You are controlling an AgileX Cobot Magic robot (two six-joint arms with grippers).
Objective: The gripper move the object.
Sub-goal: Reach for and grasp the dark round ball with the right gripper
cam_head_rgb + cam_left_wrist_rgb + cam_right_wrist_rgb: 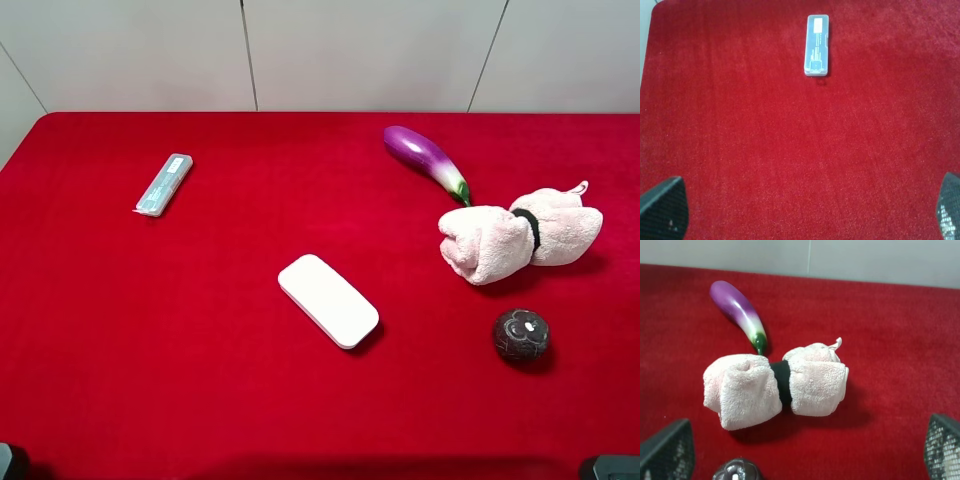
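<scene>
The object, a small dark glossy ball (521, 335), lies on the red cloth at the front right, just in front of a rolled pink towel (520, 238). In the right wrist view only the ball's top (737, 471) shows at the picture's edge, close to one finger (667, 452). My right gripper (805, 452) is open wide and empty, held above the cloth short of the towel. My left gripper (805, 215) is open and empty over bare cloth, far from the ball. In the high view only dark bits of the arms show at the bottom corners.
A purple eggplant (425, 158) lies behind the towel at the back right. A white rounded flat case (328, 300) lies mid-table. A small clear box (164, 184) lies at the back left and shows in the left wrist view (817, 45). A white wall stands behind the table.
</scene>
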